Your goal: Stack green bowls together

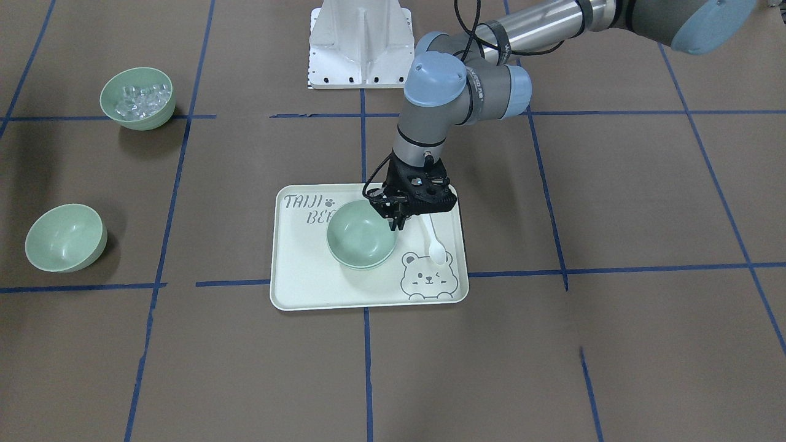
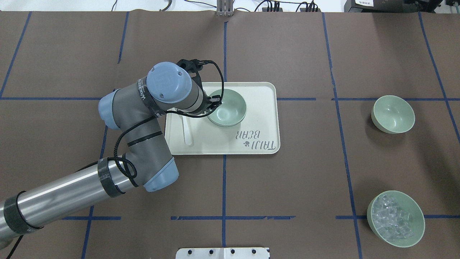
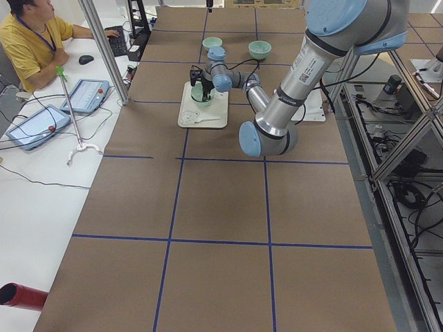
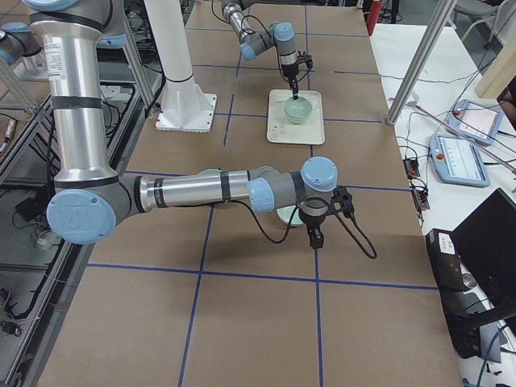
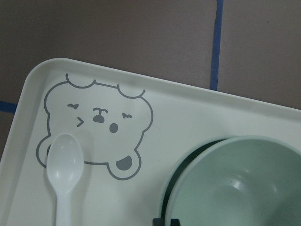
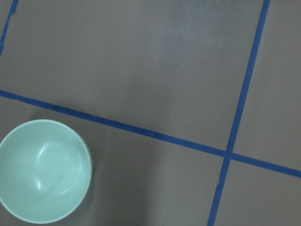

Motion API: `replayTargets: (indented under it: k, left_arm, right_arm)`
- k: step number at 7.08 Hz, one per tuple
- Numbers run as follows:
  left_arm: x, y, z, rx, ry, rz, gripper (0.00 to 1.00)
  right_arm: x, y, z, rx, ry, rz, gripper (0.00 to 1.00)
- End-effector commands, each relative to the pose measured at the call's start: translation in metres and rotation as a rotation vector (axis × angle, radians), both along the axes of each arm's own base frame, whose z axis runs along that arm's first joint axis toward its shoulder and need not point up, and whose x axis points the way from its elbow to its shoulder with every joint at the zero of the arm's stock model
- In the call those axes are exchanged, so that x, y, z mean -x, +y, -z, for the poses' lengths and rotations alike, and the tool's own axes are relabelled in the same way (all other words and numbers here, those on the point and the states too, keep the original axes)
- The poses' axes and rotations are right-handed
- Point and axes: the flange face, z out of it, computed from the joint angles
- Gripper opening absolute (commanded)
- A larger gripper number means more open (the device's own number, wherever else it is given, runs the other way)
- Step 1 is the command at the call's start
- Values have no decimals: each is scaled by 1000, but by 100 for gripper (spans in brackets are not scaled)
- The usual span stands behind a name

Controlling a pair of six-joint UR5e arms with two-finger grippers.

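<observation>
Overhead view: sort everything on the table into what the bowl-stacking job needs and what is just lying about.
Belongs to the job:
nested green bowls on the cream tray
lone green bowl, empty, on the table
left end effector, at the nested bowls' rim

Just lying about:
bowl of ice cubes
white spoon on the tray
the cream tray itself

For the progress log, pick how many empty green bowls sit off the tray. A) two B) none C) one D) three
C: one lone green bowl sits on the table, while the upper green bowl is nested in the lower green bowl on the tray, with the left gripper at its rim.
</observation>
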Motion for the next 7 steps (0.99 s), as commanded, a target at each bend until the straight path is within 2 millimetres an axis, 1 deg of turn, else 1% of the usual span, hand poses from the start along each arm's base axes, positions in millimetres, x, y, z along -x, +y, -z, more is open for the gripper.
replayTargets:
  k: [1,2,3,4,5,6,7]
  left_arm:
    - [2,0,-5,0,-7,2,100]
    - [25,-16,-4,-40,-11,5,100]
    - [84,-38,-18,-163,-45,-48,100]
    - [168,-64,-66,-220,-65,-176,100]
    - [283,-98,-121,-332,-108,-283,100]
    - [387,-106,-205,-410,-202,-355,100]
    - [467,-102,-267,-428,-303,-398,100]
  right_arm:
    - [0,0,0,0,0,-1,100]
    - [2,0,2,-5,-1,3,100]
    - [11,0,4,-10,-3,22,100]
    - [24,-1,8,-17,-3,45,100]
    - [24,-1,8,-14,-3,42,100]
    - [29,-1,12,27,-7,3,100]
    - [40,-1,16,21,-13,-4,100]
